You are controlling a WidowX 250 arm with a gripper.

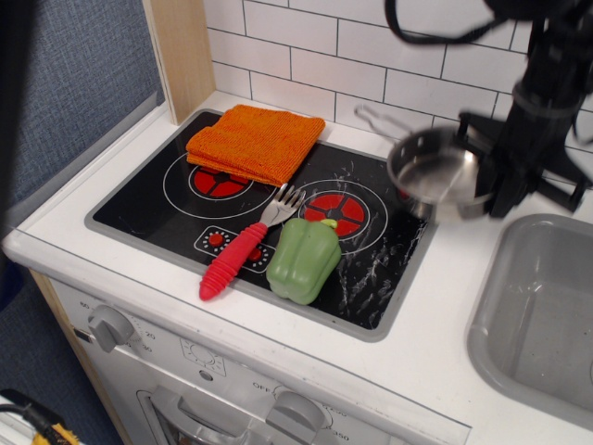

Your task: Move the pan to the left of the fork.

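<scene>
Nearest the front edge of the white worktop [278,343] we see the black hob [176,218], and on its front part lies the fork [243,246], red handle toward the front-left corner and silver tines pointing back and to the right. Just beside it on the right, touching or nearly touching the tines, stands the green pepper [304,260]. At the right edge, level with these, the grey sink [542,315] is sunk into the worktop.

Farther back, toward the back-left corner of the hob, a folded orange cloth [255,141] lies over one burner ring.

Farther still, over the back-right corner of the hob, the pan [438,181] appears raised and tilted, blurred, with its wire handle reaching back and left toward the tiled wall [315,56]. Our pincer [505,176] is at the pan's right rim and appears clamped on it, though the blur keeps us from seeing the fingers clearly. The pan sits well to the right of the fork.
</scene>
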